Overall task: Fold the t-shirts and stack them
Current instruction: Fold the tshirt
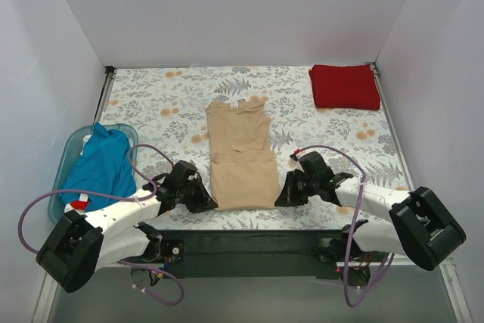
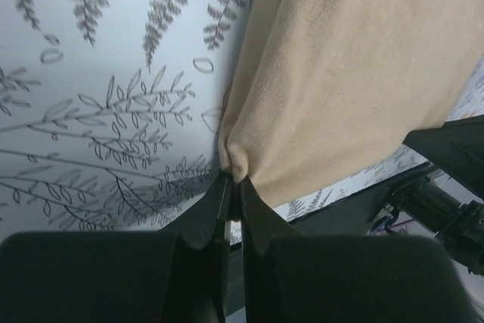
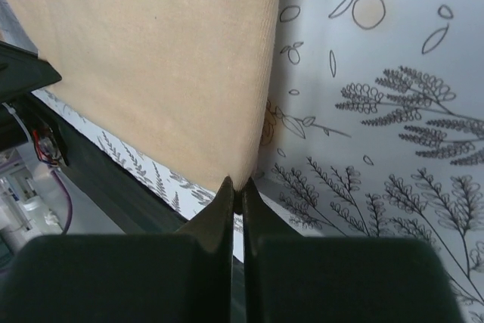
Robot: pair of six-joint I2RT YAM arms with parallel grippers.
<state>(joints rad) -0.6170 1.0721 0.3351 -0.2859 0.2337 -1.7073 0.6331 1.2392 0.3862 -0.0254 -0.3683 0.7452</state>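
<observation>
We see the tan t-shirt (image 1: 240, 158) lying in the middle of the table as a long narrow strip. Its neckline is at the far end, its hem is close to the near edge, and a cloth edge crosses it about halfway. At its near left corner the left gripper (image 2: 233, 183) has its fingers pressed together on the fabric, which puckers where it runs into the tips. At the near right corner the right gripper (image 3: 236, 187) is closed in the same way, with the corner of the cloth pinched between its tips. Both arms reach in low from either side of the shirt. The red t-shirt (image 1: 345, 86) sits folded in the far right corner, well apart from the tan one. The teal t-shirt (image 1: 102, 166) lies crumpled in the light blue tub (image 1: 69, 149) at the left edge. Everything rests on the floral tablecloth (image 1: 166, 104)
</observation>
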